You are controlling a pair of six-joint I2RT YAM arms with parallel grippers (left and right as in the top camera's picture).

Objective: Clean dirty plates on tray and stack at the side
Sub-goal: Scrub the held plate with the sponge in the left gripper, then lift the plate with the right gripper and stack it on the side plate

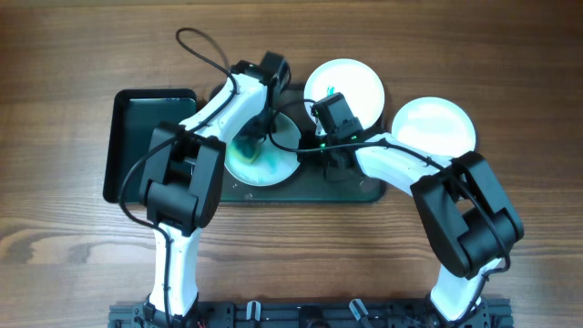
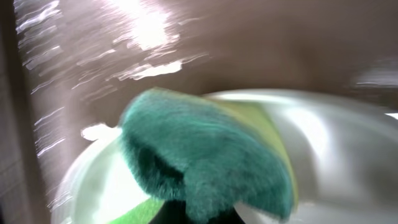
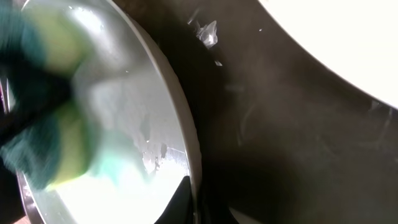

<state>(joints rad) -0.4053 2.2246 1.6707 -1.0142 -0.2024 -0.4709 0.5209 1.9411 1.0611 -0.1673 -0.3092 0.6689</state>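
A plate [image 1: 273, 169] with a green smear lies on the left part of the dark tray [image 1: 342, 189]. My left gripper [image 1: 260, 137] is shut on a green sponge [image 2: 205, 149] and presses it on this plate [image 2: 336, 143]. My right gripper [image 1: 311, 151] is shut on the plate's right rim [image 3: 186, 143]; one finger is over the rim and one under it [image 3: 194, 200]. A white plate [image 1: 351, 82] with a small green mark sits at the tray's back edge. A third pale plate [image 1: 435, 126] lies on the table to the right of the tray.
A smaller black tray [image 1: 141, 137] stands at the left, next to the big tray, with nothing visible in it. Both arms reach over the big tray. Bare dark tray floor [image 3: 292, 137] shows right of the held plate.
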